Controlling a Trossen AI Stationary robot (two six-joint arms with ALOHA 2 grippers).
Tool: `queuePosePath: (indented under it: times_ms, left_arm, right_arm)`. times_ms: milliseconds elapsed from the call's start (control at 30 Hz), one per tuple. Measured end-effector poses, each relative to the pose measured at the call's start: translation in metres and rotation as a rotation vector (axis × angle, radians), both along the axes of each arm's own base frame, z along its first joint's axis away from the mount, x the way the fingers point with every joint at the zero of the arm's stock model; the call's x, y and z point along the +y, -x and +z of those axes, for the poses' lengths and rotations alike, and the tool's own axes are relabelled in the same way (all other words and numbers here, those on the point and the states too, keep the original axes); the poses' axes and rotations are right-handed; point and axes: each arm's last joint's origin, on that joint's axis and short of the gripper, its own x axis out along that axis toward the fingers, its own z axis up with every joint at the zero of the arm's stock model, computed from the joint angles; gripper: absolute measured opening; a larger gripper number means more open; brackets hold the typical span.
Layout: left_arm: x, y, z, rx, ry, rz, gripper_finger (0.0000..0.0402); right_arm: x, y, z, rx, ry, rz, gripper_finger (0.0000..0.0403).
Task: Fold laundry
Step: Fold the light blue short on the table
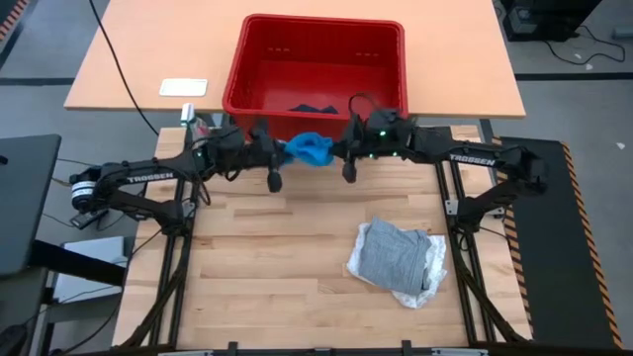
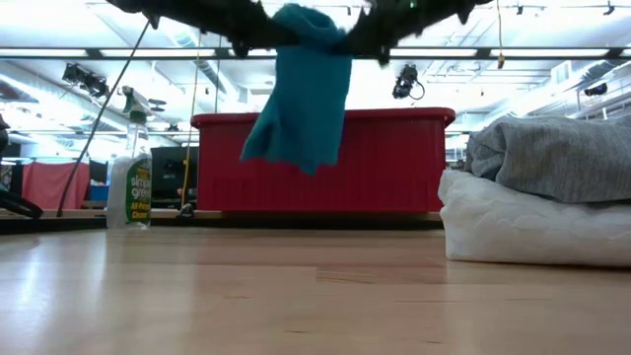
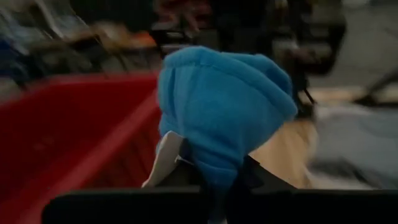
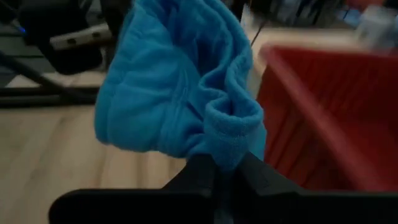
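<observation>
The bright blue garment [image 1: 309,148] hangs in the air in front of the red basket's near wall, held between both grippers. My left gripper [image 1: 284,151] is shut on its left end and my right gripper [image 1: 336,150] on its right end. In the low view the blue garment [image 2: 301,89] hangs well above the table. The grey garment [image 1: 396,255] lies folded on top of the white one [image 1: 427,282] on the table's right half. A dark navy garment [image 1: 312,107] lies in the basket. My left gripper [image 3: 217,177] pinches a bunched end of the blue garment [image 3: 214,158] between its two fingers [image 3: 261,177], coming level from the table's left. The cloth is lifted clear and bulges out beyond the fingers. My right gripper [image 4: 225,174] pinches a thick rolled edge of the blue garment [image 4: 227,140] between its fingers [image 4: 198,171], coming level from the table's right. Several layers bunch there. The rest hangs slack, clear of the table.
The red basket [image 1: 237,74] stands at the table's far edge, just behind both grippers. A spray bottle [image 2: 130,182] stands at the far left. The grey and white pile [image 2: 537,187] takes up the near right; bare wood shows on the near left and middle.
</observation>
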Motion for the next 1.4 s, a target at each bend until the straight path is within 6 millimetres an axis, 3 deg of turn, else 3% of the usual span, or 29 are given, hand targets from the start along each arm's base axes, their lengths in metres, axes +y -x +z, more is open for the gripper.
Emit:
queuePosePath:
  times_ms: [100, 267, 367, 433, 533, 633, 867, 1067, 1267, 1400]
  left_arm:
    - [-0.009, -0.006, -0.027, 0.167, 0.106, -0.053, 0.0023]
    - [-0.045, -0.019, -0.11, 0.399, 0.325, -0.127, 0.0023]
    - [-0.071, -0.022, -0.149, 0.468, 0.479, -0.137, 0.0023]
    - [-0.084, -0.022, -0.162, 0.505, 0.584, -0.119, 0.0023]
    - [-0.093, -0.024, -0.169, 0.524, 0.694, -0.085, 0.0023]
    - [-0.087, -0.024, -0.17, 0.513, 0.787, -0.013, 0.0023]
    - [-0.045, -0.021, -0.172, 0.417, 1.01, 0.229, 0.0023]
    - [-0.01, -0.015, -0.186, 0.377, 1.157, 0.441, 0.0023]
    - [0.006, -0.013, -0.186, 0.281, 1.262, 0.517, 0.0023]
    - [0.013, -0.016, -0.18, 0.207, 1.315, 0.466, 0.0023]
  right_arm:
    - [0.009, -0.011, -0.041, 0.142, -0.225, 0.033, 0.0024]
    - [0.053, -0.029, -0.133, 0.369, -0.431, 0.053, 0.0023]
    - [0.082, -0.035, -0.169, 0.406, -0.588, 0.079, 0.0023]
    - [0.096, -0.039, -0.183, 0.416, -0.698, 0.055, 0.0023]
    - [0.107, -0.043, -0.191, 0.402, -0.805, 0.016, 0.0023]
    - [0.099, -0.045, -0.196, 0.385, -0.868, -0.086, 0.0023]
    - [0.059, -0.043, -0.199, 0.324, -1.0, -0.266, 0.0033]
    - [0.03, -0.036, -0.196, 0.275, -1.032, -0.364, 0.0093]
    - [0.02, -0.039, -0.167, 0.08, -0.872, -0.303, 0.0172]
    - [0.025, -0.048, -0.157, 0.004, -0.814, -0.146, 0.0188]
